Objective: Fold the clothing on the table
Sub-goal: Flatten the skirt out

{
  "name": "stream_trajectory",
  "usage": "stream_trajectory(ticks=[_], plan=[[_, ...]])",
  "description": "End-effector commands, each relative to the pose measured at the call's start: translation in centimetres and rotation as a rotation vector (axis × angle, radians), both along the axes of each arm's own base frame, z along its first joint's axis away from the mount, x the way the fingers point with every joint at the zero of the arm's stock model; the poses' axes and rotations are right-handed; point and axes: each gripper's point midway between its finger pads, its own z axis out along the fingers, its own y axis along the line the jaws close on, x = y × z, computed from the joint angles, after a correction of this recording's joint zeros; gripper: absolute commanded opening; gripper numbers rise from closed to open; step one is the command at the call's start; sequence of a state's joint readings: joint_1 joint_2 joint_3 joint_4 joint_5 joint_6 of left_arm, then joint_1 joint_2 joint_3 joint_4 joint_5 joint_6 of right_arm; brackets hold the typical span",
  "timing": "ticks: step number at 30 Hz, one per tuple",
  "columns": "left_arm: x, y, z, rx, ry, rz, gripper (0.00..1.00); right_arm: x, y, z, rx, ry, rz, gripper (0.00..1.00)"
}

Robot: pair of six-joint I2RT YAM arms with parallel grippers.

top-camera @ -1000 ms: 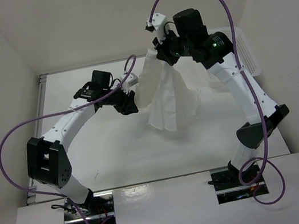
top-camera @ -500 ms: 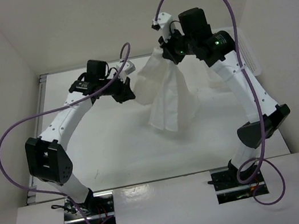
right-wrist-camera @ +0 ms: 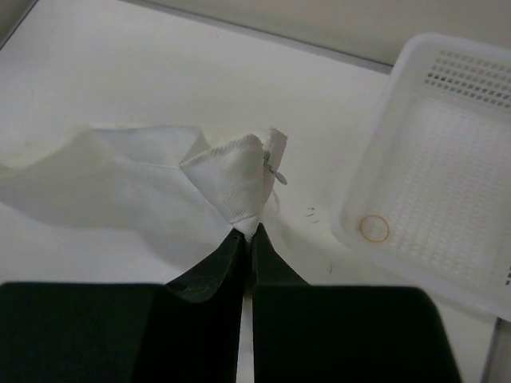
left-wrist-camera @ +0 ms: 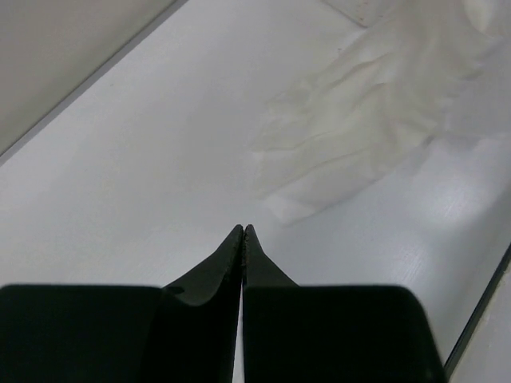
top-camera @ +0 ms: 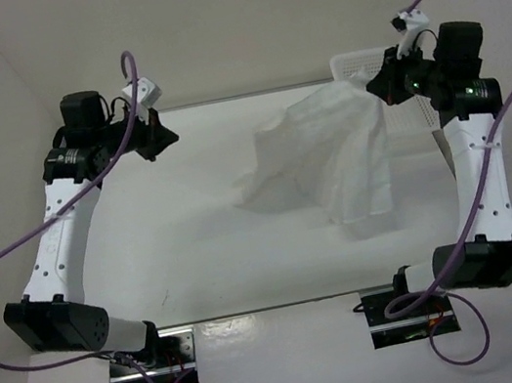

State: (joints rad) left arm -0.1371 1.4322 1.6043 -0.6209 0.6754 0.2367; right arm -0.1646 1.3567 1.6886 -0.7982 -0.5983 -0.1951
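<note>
Only the right gripper (right-wrist-camera: 246, 233) pinches a corner of the clothing (top-camera: 328, 149), draped from upper right onto the table (top-camera: 176, 245) (left gripper (left-wrist-camera: 243, 230) pressed together, empty, upper left), so the thin fabric could slip out or settle bunched.

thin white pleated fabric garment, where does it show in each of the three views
Top external: the thin white pleated fabric garment lies right of centre, one corner up at the right gripper.
Left wrist: upper right, beyond the shut left gripper.
Right wrist: left and centre, a corner pinched at that gripper's tips.
Shared landmark: the matte white table under it in all three.
</note>
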Motion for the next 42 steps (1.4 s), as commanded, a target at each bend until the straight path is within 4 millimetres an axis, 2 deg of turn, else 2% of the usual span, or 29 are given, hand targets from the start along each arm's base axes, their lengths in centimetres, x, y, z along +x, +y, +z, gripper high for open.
stream_trajectory(ticks=[1, 3, 5, 7, 8, 9, 10, 12, 13, 16, 18, 19, 21, 23, 24, 27, 28, 29, 31, 32, 33, 34, 35, 37, 38, 39, 40, 41, 42], plan=[[-0.8, 2.0, 0.3, 0.024, 0.001, 0.061, 0.03, -1.3, 0.2, 4.1, 0.033, -0.165, 0.025, 0.06], [-1.4, 2.5, 1.6, 0.020, -0.029, 0.071, 0.03, -2.2, 0.7, 4.2, 0.057, -0.165, 0.069, 0.07], [-2.3, 2.5, 2.1, 0.019, -0.032, 0.071, 0.06, -2.7, 0.8, 4.6, 0.070, -0.172, 0.081, 0.07], [-2.8, 2.3, 2.6, 0.008, -0.045, 0.054, 0.13, -3.3, 1.4, 5.0, 0.085, -0.177, 0.106, 0.07], [-3.3, 2.3, 2.5, 0.001, -0.036, 0.058, 0.31, -3.3, 1.5, 4.4, 0.092, -0.163, 0.114, 0.07], [-3.6, 2.3, 1.8, -0.003, -0.012, 0.062, 0.43, -3.4, 1.8, 3.8, 0.106, -0.147, 0.134, 0.04], [-3.7, 2.5, 1.5, -0.002, 0.001, 0.083, 0.54, -3.5, 2.0, 3.8, 0.118, -0.142, 0.143, 0.01], [-3.8, 3.2, 1.3, -0.009, 0.010, 0.131, 0.71, -3.8, 2.2, 3.6, 0.124, -0.138, 0.156, 0.00], [-3.8, 3.9, 0.5, -0.006, 0.031, 0.164, 0.74, -4.0, 2.4, 3.5, 0.131, -0.127, 0.165, 0.00], [-3.4, 6.6, 1.0, -0.003, 0.014, 0.308, 0.83, -4.2, 2.6, 3.3, 0.131, -0.122, 0.177, 0.00], [-3.4, 8.7, 1.7, -0.002, 0.002, 0.433, 0.87, -4.0, 2.9, 2.8, 0.139, -0.101, 0.186, 0.00], [-3.4, 9.9, 1.9, -0.003, -0.001, 0.494, 0.90, -4.2, 3.1, 3.3, 0.141, -0.112, 0.199, 0.00], [-3.5, 12.1, 2.4, -0.003, -0.016, 0.628, 0.94, -3.4, 3.0, 2.8, 0.151, -0.090, 0.206, 0.00], [-4.0, 13.3, 2.2, 0.003, -0.021, 0.689, 0.96, -2.9, 3.7, 2.7, 0.166, -0.074, 0.232, 0.00], [-4.4, 14.3, 2.3, 0.007, -0.021, 0.739, 0.98, -2.6, 3.6, 3.3, 0.162, -0.087, 0.233, 0.00], [-5.2, 15.8, 2.0, 0.012, -0.017, 0.805, 1.00, -1.4, 4.4, 3.7, 0.179, -0.078, 0.265, 0.00], [-6.0, 16.1, 2.4, 0.011, -0.031, 0.823, 1.00, -1.1, 4.8, 3.9, 0.187, -0.072, 0.274, 0.00], [-6.4, 16.3, 2.1, 0.019, -0.022, 0.835, 1.00, -0.8, 5.7, 4.0, 0.184, -0.071, 0.295, 0.00], [-7.3, 17.5, 2.3, 0.026, -0.037, 0.875, 1.00, 0.7, 6.3, 3.7, 0.144, -0.065, 0.273, 0.00], [-7.6, 17.7, 2.6, 0.020, -0.048, 0.881, 1.00, 0.7, 7.8, 3.8, 0.140, -0.066, 0.305, 0.00], [-8.0, 18.6, 2.1, 0.023, -0.036, 0.913, 1.00, 1.8, 8.2, 2.4, 0.111, -0.030, 0.277, 0.00], [-8.6, 18.6, 1.9, 0.014, -0.037, 0.909, 1.00, 2.3, 9.1, 2.0, 0.071, -0.039, 0.286, 0.00], [-8.8, 18.9, 1.7, 0.015, -0.035, 0.924, 1.00, 2.0, 11.4, 1.4, 0.045, -0.026, 0.324, 0.00], [-9.6, 19.7, 0.8, 0.010, -0.023, 0.951, 1.00, 3.2, 12.8, -0.9, 0.018, 0.025, 0.317, 0.00], [-9.6, 20.1, 0.3, 0.012, -0.010, 0.965, 1.00, 3.3, 14.0, -0.7, 0.019, 0.026, 0.330, 0.00], [-9.9, 20.5, 0.1, 0.004, -0.006, 0.988, 1.00, 3.6, 14.5, -1.4, 0.014, 0.045, 0.337, 0.00], [-10.2, 20.7, -0.1, 0.004, -0.006, 0.998, 1.00, 5.0, 14.9, -2.9, -0.013, 0.079, 0.298, 0.00], [-10.2, 20.9, -1.0, 0.008, 0.016, 1.007, 1.00, 5.3, 15.6, -3.0, -0.038, 0.078, 0.284, 0.00], [-10.6, 21.2, -1.4, 0.010, 0.025, 1.021, 1.00, 4.8, 18.1, -3.6, -0.069, 0.081, 0.307, 0.00]])
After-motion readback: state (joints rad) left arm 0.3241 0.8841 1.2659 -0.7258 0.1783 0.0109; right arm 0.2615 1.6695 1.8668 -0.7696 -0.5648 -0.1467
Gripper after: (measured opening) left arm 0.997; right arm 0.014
